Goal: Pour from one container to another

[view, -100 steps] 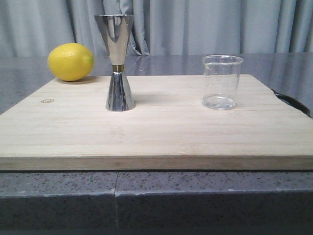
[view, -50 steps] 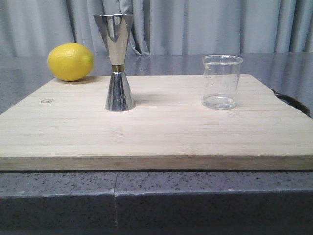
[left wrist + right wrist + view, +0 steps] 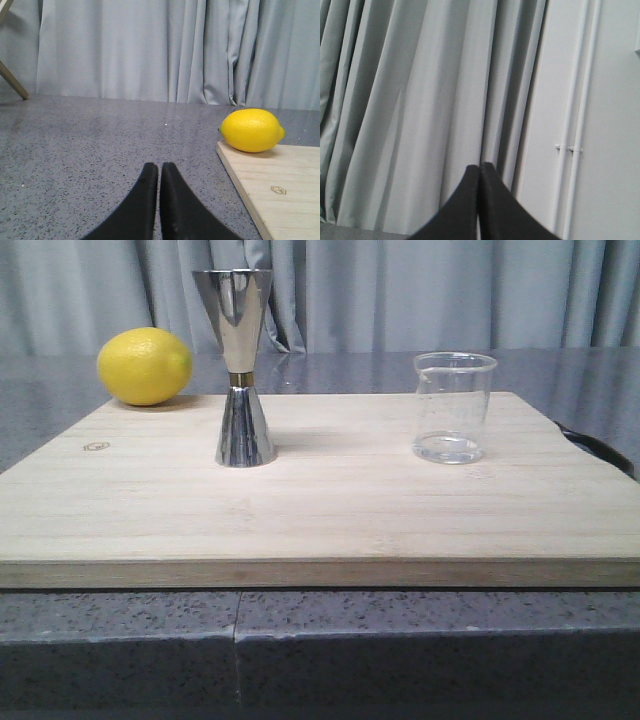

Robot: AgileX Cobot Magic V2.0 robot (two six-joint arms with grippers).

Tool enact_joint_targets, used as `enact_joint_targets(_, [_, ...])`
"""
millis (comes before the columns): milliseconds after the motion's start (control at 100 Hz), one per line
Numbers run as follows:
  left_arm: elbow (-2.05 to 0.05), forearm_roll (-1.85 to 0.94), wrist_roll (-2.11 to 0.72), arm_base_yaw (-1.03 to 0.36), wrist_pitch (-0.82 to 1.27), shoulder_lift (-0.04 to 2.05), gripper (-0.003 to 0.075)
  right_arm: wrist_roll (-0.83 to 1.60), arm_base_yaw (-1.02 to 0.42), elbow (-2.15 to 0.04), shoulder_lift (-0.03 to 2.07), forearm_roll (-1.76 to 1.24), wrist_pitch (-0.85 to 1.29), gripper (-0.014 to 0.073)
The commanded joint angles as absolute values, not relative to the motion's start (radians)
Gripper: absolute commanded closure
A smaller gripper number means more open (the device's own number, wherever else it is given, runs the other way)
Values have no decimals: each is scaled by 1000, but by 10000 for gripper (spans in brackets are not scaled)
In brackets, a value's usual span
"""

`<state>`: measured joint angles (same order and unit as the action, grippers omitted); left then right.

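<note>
In the front view you face a pale rectangular wooden cutting board (image 3: 330, 500) lying on a speckled grey stone counter (image 3: 60, 390), with grey curtains behind. On the board's left half stands a tall polished steel hourglass-shaped jigger (image 3: 240, 365), upright on its smaller cone, wide cup upward. Well apart from it, on the right half, stands a small clear glass beaker (image 3: 454, 407), also upright; you cannot tell whether a thin film of liquid sits at its bottom. A yellow lemon (image 3: 145, 366) rests at the board's far left corner, clear of both vessels. The two containers stand side by side with open space between, which would leave each arm its own vessel to reach.

In the left wrist view, your left gripper (image 3: 159, 170) has its black fingers pressed together, holding nothing, low over the counter to the left of the board, the lemon ahead to its right.

In the right wrist view, your right gripper (image 3: 479, 169) is likewise pinched closed and empty, aimed at the curtains.
</note>
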<state>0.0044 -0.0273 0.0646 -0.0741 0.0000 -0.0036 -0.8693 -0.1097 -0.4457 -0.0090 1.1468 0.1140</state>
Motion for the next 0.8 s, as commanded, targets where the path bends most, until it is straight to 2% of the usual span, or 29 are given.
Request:
enact_joint_targets(0, [43, -36, 62, -82, -72, -32, 739, -867, -105, -466, -3, 1043, 93, 666])
enact_joint_targets(110, [43, -36, 62, -82, -72, -32, 739, -683, -107, -464, -3, 943, 152, 666])
enact_joint_targets(180, [43, -36, 62, -82, -72, -32, 739, -551, -107, -447, -3, 769, 206, 666])
enact_joint_targets(260, [43, -36, 62, -82, -72, -32, 739, -267, -107, -400, -3, 476, 251, 666])
enact_joint_targets(360, [43, -36, 62, -82, -72, -32, 739, 0, -107, -289, -8, 211, 194, 666])
enact_joint_targets(570, [43, -36, 62, -82, -72, -32, 739, 8, -105, -27, -30, 66, -106, 666])
enact_joint_targets(790, [43, -36, 62, -82, -72, -32, 739, 8, -103, 44, -30, 56, -95, 666])
